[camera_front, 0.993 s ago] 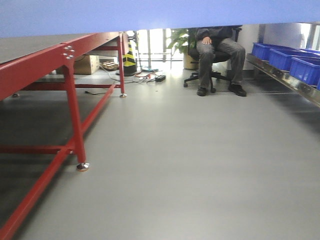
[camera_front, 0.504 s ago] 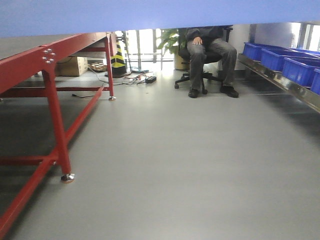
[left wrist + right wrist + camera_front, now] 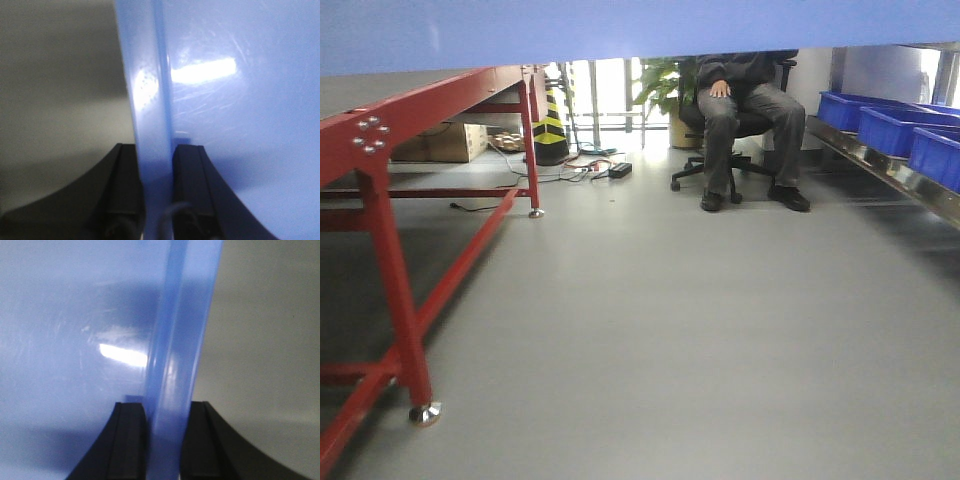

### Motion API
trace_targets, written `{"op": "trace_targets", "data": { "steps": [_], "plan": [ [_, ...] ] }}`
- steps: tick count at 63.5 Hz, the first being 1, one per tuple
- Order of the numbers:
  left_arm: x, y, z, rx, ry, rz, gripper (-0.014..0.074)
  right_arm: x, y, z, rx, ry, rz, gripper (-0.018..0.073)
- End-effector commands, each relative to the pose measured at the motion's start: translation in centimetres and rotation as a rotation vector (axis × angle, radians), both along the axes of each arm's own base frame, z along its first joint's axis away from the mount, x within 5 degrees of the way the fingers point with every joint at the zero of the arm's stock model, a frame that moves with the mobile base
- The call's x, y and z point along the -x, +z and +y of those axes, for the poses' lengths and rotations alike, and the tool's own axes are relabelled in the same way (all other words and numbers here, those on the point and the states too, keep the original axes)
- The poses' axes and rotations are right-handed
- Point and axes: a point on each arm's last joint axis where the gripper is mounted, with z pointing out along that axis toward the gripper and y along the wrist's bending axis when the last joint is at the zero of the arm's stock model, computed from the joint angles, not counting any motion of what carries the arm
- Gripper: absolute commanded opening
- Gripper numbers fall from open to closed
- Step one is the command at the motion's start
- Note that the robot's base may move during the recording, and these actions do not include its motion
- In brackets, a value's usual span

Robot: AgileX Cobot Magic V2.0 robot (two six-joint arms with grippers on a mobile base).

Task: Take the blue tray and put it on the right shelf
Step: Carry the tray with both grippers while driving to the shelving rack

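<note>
Front view low, facing forward beneath the blue tray (image 3: 620, 30), both wrist views pressed close on its rim

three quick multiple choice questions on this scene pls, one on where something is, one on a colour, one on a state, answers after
1. In the front view, where is the steel shelf carrying the dark-blue bins?
A) along the right edge
B) along the left edge
C) in the middle

2. What colour is the table frame?
A) green
B) red
C) yellow

3. What state are the left tool and right tool in?
A) both open
B) both shut on the rim of the blue tray
C) one open, one shut

Answers:
1 A, the shelf runs back along the right side.
2 B, its legs and rails are red.
3 B, each wrist view shows dark fingers pressed on both sides of the rim.
</note>
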Motion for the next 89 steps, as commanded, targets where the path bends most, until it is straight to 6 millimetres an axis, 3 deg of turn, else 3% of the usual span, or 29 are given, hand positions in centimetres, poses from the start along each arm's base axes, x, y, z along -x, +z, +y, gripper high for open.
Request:
{"op": "trace_targets", "data": {
  "steps": [1, 89],
  "plan": [
    [1.62, 1.12, 0.14, 0.008, -0.058, 0.044, -0.0048, 0.32, 1.67, 0.06, -0.049, 0.035, -0.09, 0.0055],
    [1.8, 1.16, -0.12, 0.039, -0.066, 0.063, -0.0048, 0.3, 1.68, 0.03, -0.046, 0.034, -0.093, 0.0055]
  ]
}}
